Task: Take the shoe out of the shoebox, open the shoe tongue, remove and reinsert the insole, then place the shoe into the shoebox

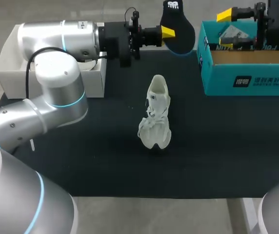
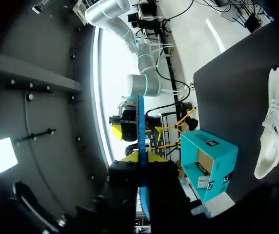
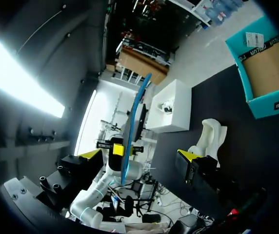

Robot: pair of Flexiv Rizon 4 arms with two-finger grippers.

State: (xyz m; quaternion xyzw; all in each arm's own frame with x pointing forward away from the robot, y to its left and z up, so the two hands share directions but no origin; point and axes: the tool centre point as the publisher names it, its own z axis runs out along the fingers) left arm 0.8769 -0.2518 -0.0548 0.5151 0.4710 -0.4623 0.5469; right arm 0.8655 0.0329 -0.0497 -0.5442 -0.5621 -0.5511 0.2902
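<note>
Our left gripper (image 2: 139,157): closed on the dark, blue-edged foam insole (image 1: 181,29), held in the air above the far edge of the black mat (image 1: 81,161).
Our right gripper (image 3: 138,155): fingers spread wide, holding nothing, over the teal cardboard shoebox (image 1: 247,80).
White laced shoe (image 1: 156,112): upright at mid-mat, outside the shoebox, long axis running near to far, heel end toward the insole.
Next move: likely reinsertion. The shoe lies on our side of the insole, and the left gripper is nearer its opening than the right.
</note>
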